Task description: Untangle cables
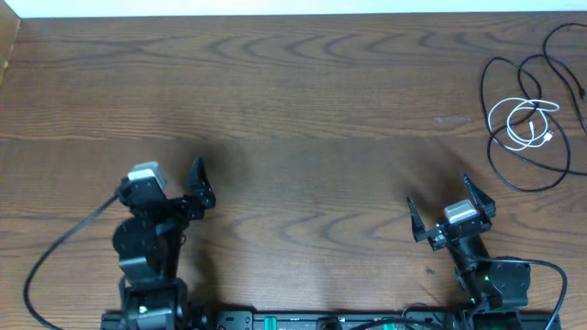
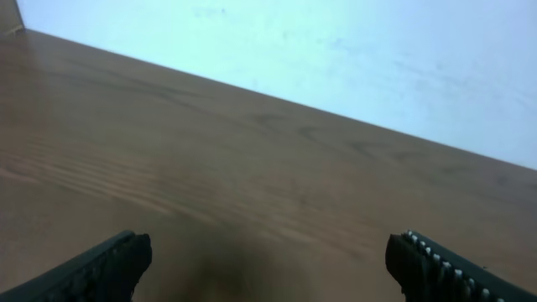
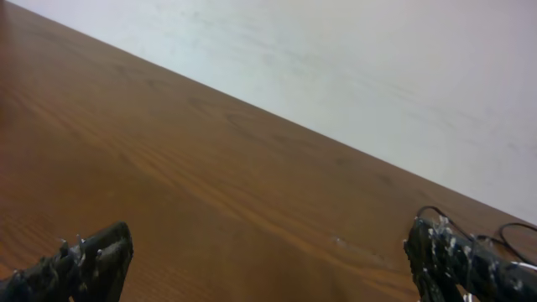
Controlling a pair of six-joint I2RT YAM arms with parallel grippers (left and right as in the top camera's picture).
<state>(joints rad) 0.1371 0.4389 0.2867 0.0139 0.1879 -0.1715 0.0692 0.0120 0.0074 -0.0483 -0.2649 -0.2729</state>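
Wood table [image 1: 303, 101] w/ pale wall [image 2: 336, 50] behind is filling the views. Left gripper [image 1: 200, 188] and right gripper [image 1: 442, 203] are hovering near the robot's side, both w/ jaws spread wide, gripping nothing. White cable [image 1: 523, 124] is lying coiled at far right, black cable [image 1: 484, 92] looping around it, well apart from both grippers.

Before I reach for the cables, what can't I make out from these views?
Black cable: overhead, cut off by the right edge; one cord or two, cannot tell.
Crossings with the white cable: overhead, too small to see which lies on top.
Plug ends: overhead, too small.
Right wrist: only loop tops show, behind a finger and the bottom edge.
Left wrist: no cables in frame.
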